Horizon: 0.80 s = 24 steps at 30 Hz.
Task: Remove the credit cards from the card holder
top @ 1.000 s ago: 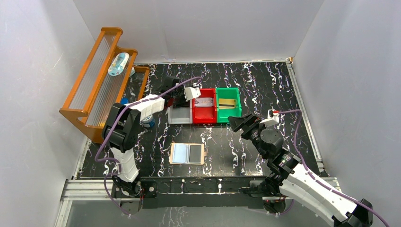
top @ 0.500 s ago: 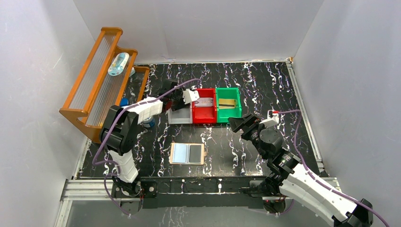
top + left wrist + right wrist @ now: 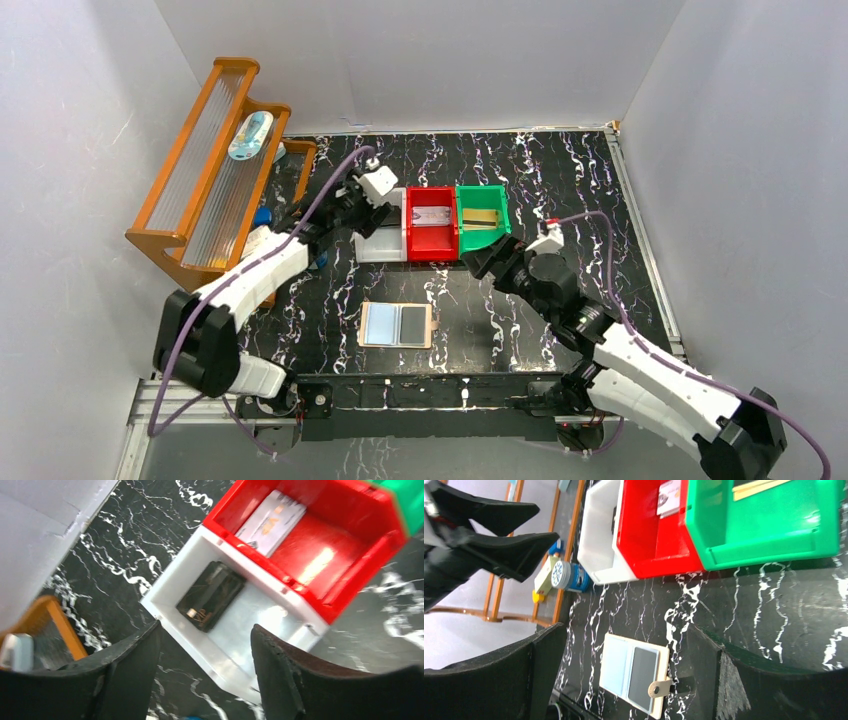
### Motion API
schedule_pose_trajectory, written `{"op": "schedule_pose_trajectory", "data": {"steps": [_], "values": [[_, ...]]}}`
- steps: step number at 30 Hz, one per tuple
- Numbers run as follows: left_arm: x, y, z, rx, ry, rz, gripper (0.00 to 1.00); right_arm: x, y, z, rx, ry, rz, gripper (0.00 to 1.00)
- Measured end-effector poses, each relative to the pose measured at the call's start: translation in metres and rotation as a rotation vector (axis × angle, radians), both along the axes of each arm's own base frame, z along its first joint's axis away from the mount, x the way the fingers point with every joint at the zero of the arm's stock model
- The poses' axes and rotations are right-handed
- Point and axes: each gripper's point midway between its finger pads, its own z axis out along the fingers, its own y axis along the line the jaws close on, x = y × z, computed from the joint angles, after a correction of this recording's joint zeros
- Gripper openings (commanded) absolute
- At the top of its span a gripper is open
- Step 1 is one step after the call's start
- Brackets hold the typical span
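Left gripper (image 3: 205,627) hovering over white bin (image 3: 165,587), fingers standing partly apart, gripping nothing; black card (image 3: 210,596) lying inside bin. Right gripper (image 3: 624,629) gaping wide, empty, near green bin (image 3: 769,542). Card holder (image 3: 398,325) lying open by near edge of table (image 3: 560,190).

The left arm (image 3: 250,280) and right arm (image 3: 660,390) share one build: smooth white shell links joined by round black joint housings, on black bases. A thin purple left cable (image 3: 350,155) and right cable (image 3: 585,217) run along them. Each wrist carries a small white block, the right one with a red spot. The left claw (image 3: 205,635) and right claw (image 3: 626,630) have matte black, wedge-shaped fingers (image 3: 280,675) with rough, slightly frayed edges
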Motion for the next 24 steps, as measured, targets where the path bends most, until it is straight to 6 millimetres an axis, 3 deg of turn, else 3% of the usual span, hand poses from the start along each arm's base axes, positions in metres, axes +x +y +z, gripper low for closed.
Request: {"op": "schedule_pose_trajectory", "data": {"steps": [4,12,17,24], "values": [[-0.038,0.001,0.017,-0.205,0.060,0.066,0.79,-0.003,0.021,-0.007,-0.018,0.061,0.090,0.98],[-0.101,0.007,0.013,-0.495,0.268,0.220,0.95,-0.020,0.055,-0.037,-0.025,0.209,0.269,0.70],[-0.121,0.017,0.006,-0.625,0.365,0.365,0.98,-0.032,0.078,-0.058,-0.064,0.299,0.364,0.67],[-0.134,0.031,-0.003,-0.723,0.440,0.539,0.98,-0.048,0.122,-0.059,-0.149,0.343,0.455,0.67]]}}
